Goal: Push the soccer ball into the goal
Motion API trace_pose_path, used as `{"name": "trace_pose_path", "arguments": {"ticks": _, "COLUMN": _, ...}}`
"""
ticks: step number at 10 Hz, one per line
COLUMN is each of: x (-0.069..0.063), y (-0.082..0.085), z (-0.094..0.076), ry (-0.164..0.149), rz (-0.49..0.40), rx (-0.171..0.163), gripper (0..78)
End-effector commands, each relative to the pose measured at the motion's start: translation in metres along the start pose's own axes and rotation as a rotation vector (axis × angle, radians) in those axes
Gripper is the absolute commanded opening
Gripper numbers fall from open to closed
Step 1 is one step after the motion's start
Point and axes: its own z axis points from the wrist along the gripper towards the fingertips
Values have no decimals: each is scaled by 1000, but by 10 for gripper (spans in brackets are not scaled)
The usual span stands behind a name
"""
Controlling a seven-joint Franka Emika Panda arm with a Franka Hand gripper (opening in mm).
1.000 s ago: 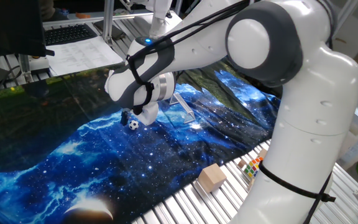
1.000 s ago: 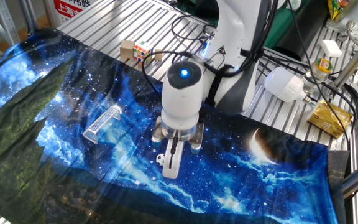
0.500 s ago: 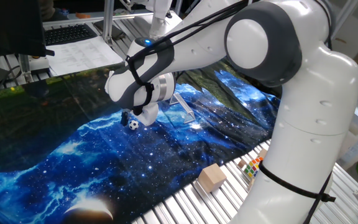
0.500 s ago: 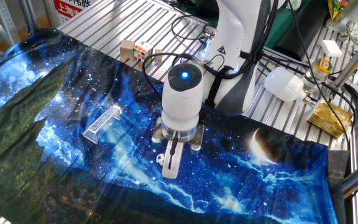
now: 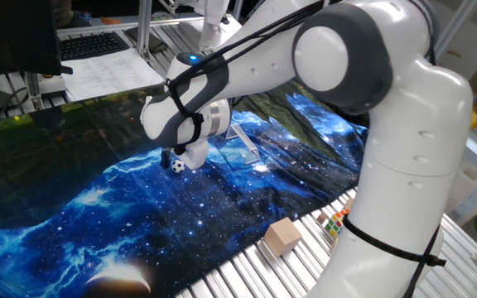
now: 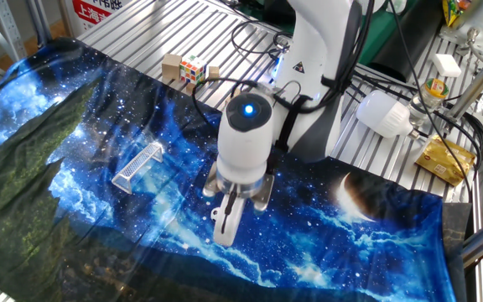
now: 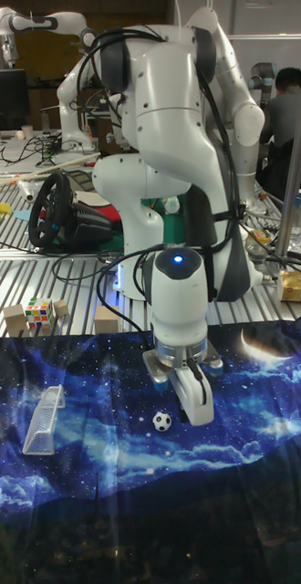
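The soccer ball (image 7: 161, 421) is a tiny white ball with black patches lying on the blue galaxy cloth; it also shows under the wrist (image 5: 177, 165). My gripper (image 7: 198, 408) is shut with nothing in it, its tips low over the cloth just right of the ball in the tall view. From the other side the gripper (image 6: 224, 228) hides the ball. The goal (image 7: 43, 420) is a small whitish rod frame lying well to the left of the ball. The goal (image 6: 138, 166) sits left of the gripper, and the goal (image 5: 243, 141) is in full view.
A tan wooden block (image 5: 281, 235) and a coloured puzzle cube (image 5: 335, 223) rest on the metal slats beside the cloth. The same cube (image 6: 193, 69) and a block (image 6: 171, 65) show by the robot base. Cables, a white bulb (image 6: 384, 114) and boxes crowd the far side.
The wrist has shifted slightly lower. The ball and the goal have barely moved.
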Motion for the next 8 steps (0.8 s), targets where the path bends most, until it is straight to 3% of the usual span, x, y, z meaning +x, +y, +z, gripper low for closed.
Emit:
{"name": "trace_pose_path", "arguments": {"ticks": 1, "x": -1, "y": 9, "z": 19, "ry": -54, "rz": 58, "rx": 13, "gripper": 0}}
{"name": "trace_pose_path", "arguments": {"ticks": 4, "x": -1, "y": 8, "z": 17, "ry": -47, "rz": 73, "rx": 23, "gripper": 0}}
{"name": "trace_pose_path", "arguments": {"ticks": 8, "x": -2, "y": 8, "z": 18, "ry": -64, "rz": 86, "rx": 27, "gripper": 0}}
